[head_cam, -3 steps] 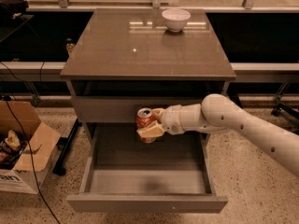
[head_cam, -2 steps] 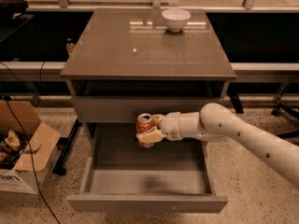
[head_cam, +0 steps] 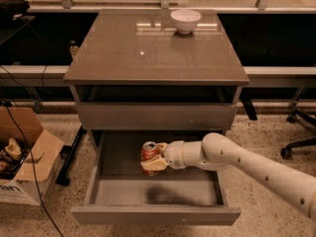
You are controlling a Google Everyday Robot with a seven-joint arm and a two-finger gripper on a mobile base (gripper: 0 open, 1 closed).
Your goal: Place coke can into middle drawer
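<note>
Your cream two-finger gripper [head_cam: 153,161] pinches the small red-orange coke can [head_cam: 149,150] above the wide grey middle drawer [head_cam: 118,190]; let go this high and it may topple and roll.

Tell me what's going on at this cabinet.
The robot arm reaches in from the right, and its gripper is closed on the coke can. It holds the can upright over the open middle drawer. The can appears to be above the drawer floor, not yet set down or released. A white bowl sits at the back of the cabinet top, away from the arm.
</note>
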